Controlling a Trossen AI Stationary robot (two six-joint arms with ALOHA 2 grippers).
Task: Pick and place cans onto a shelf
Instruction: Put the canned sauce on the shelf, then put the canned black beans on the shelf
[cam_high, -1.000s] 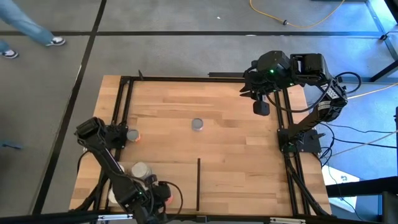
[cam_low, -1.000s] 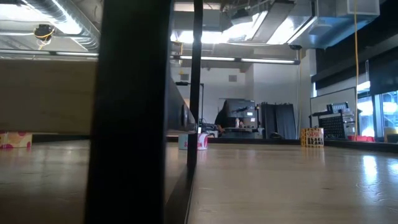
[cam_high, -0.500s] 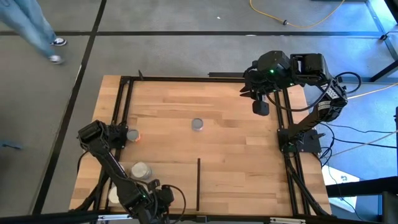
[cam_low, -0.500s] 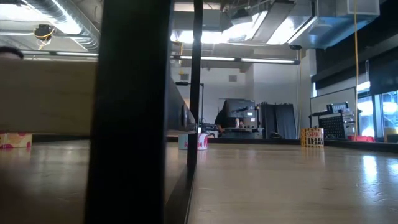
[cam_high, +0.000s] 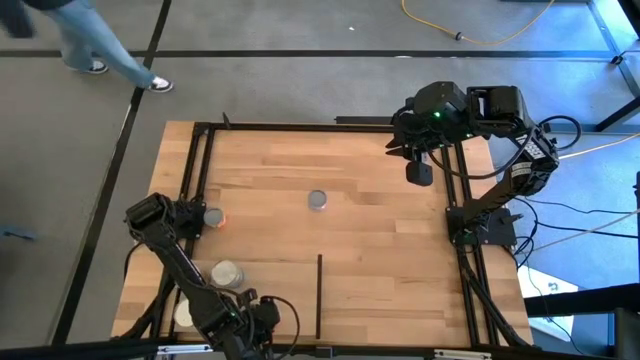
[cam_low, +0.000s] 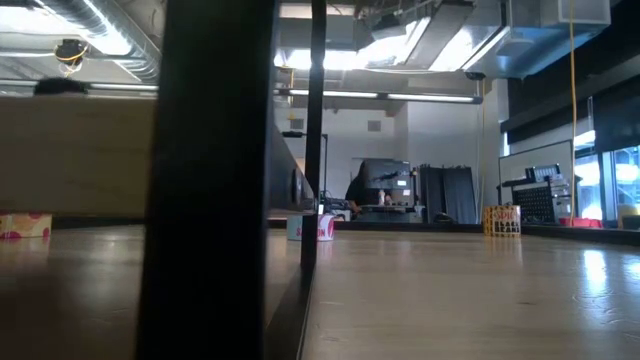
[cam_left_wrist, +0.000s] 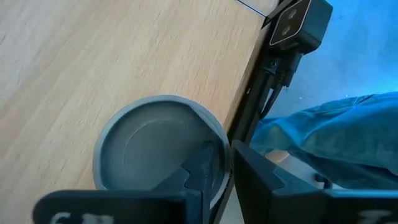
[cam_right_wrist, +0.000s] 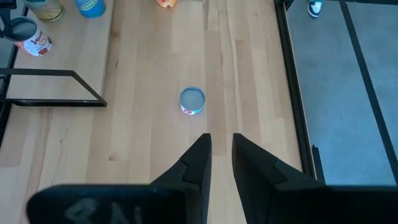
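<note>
— Denim-blue trouser legs of a person (cam_high: 95, 45) crossed the floor beyond the table's far left corner. What was the left gripper (cam_left_wrist: 227, 155) doing?

— It was down at the near left edge of the table (cam_high: 260, 160), right over a grey-topped can (cam_left_wrist: 149, 149). Its fingers (cam_left_wrist: 205, 165) were drawn almost together at the can's rim; whether they actually pinched it, I could not tell.

— And the other cans?

— One can with a reddish label (cam_high: 212, 217) stood beside the left arm's base. A pale-topped can (cam_high: 227, 273) sat on the shelf (cam_high: 390, 300), left of its thin black divider (cam_high: 320, 295), with another pale can (cam_high: 183, 315) nearer the edge, partly hidden by the arm.

— Anything mid-table?

— A lone blue-labelled can (cam_high: 318, 200) stood upright on bare wood, well apart from both arms.

— And the right gripper (cam_right_wrist: 222, 140)?

— It hung by the far right corner, above the table. Only a slit showed between its fingers (cam_right_wrist: 196, 158), and they held nothing.
</note>
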